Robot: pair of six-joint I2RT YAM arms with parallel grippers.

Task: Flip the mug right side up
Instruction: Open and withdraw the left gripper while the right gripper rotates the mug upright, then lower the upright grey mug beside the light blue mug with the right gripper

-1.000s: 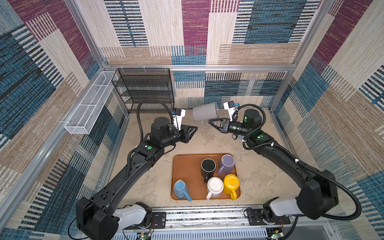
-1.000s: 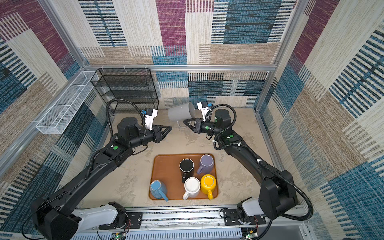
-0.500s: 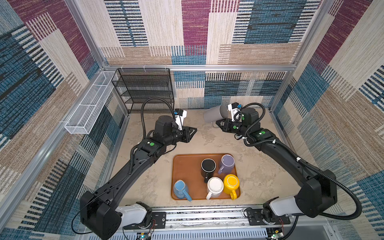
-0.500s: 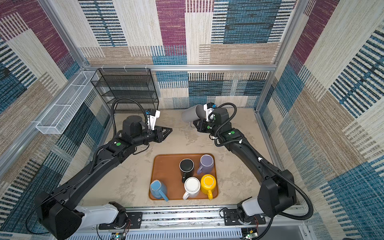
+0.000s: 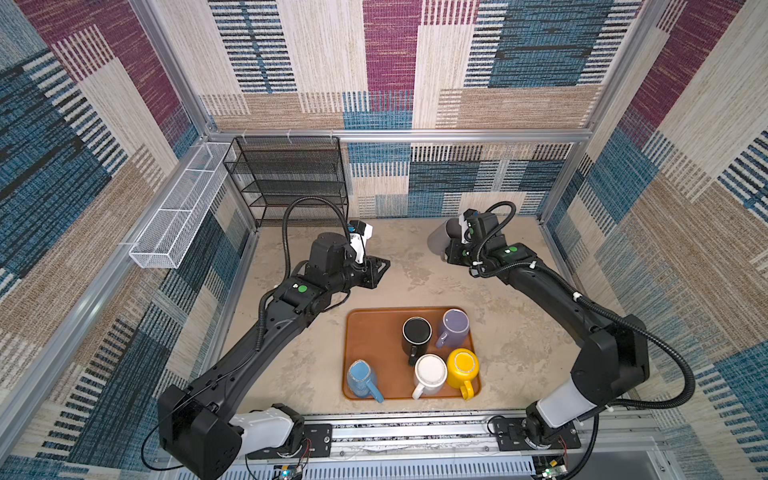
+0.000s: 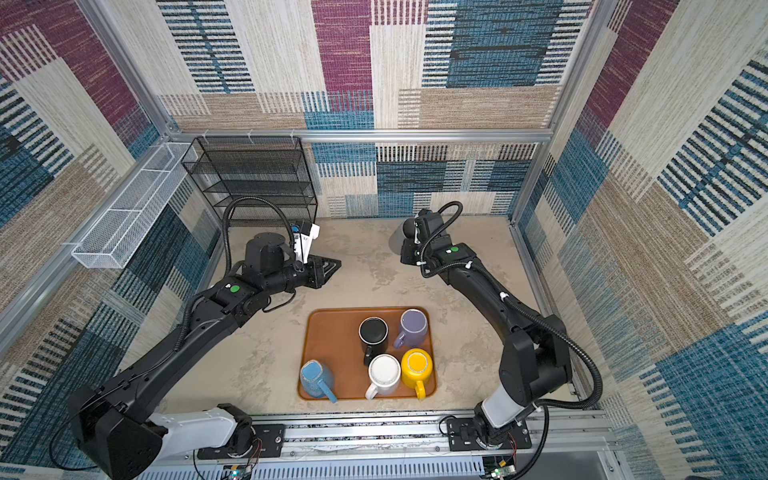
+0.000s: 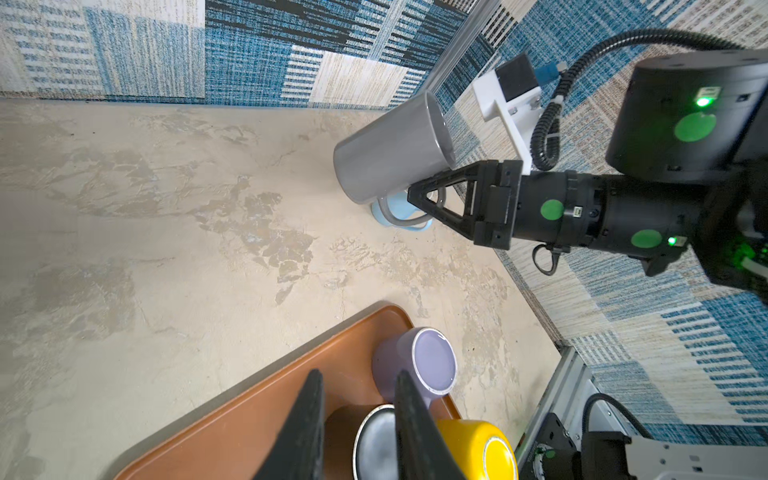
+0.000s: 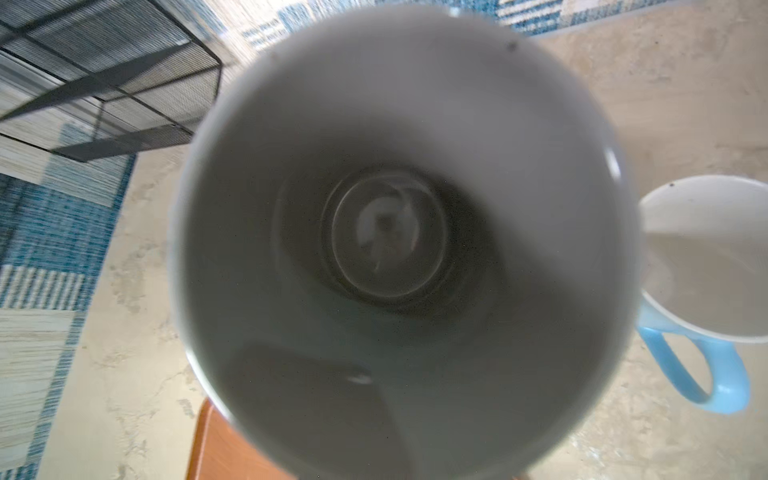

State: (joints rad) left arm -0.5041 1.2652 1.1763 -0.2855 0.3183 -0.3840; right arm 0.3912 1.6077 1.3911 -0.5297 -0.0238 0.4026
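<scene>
One grey mug (image 7: 386, 149), tilted, empty inside

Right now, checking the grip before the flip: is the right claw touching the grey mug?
Touching. The left wrist view shows the right claw shut on the grey mug at its handle.

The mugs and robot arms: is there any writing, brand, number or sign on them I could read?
No readable words, numbers or brands in any view.
The grey mug, held by the right gripper: plain, no print.
The five mugs on the brown tray: plain colours, no print.
The green round stickers on the arms: no text; a tiny white mark beside one is too small to read.
</scene>
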